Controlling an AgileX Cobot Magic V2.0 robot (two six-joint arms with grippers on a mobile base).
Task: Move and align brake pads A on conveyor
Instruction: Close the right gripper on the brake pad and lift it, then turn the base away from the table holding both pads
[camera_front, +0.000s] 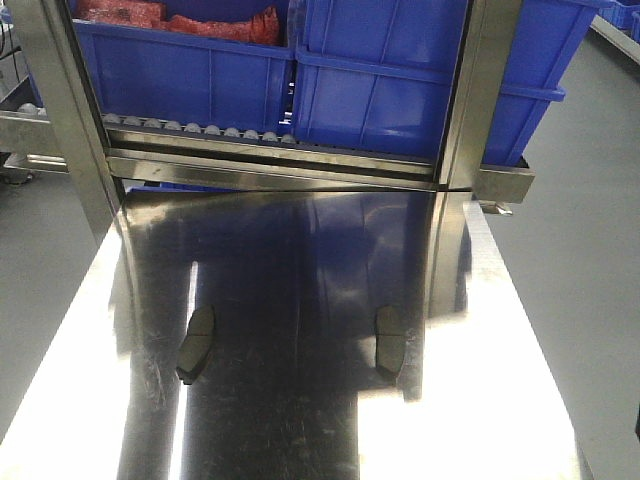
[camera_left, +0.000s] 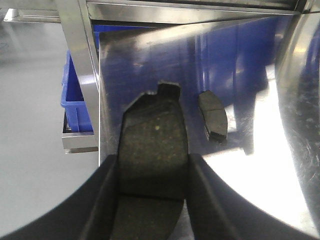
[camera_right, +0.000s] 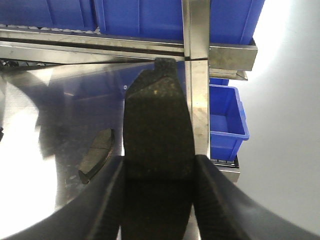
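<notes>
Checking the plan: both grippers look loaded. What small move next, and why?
Probably carry both held pads toward the conveyor, which the front view shows. The left gripper is shut on a brake pad, the right gripper on another; neither can take the two loose pads on the steel table.

The right hand (camera_right: 158, 167) is clamping a brake pad (camera_right: 157, 115); a second pad (camera_right: 95, 155) is lying on the shiny bench (camera_right: 50, 100) left of it, and a blue bin (camera_right: 225, 120) is sitting to its right.

Mirror-glossy, scratched steel across the worktop (camera_front: 90, 400); matt, grainy faces on the brake pads (camera_left: 152, 150); smooth blue plastic bins (camera_front: 400, 90) at twelve o'clock.
</notes>
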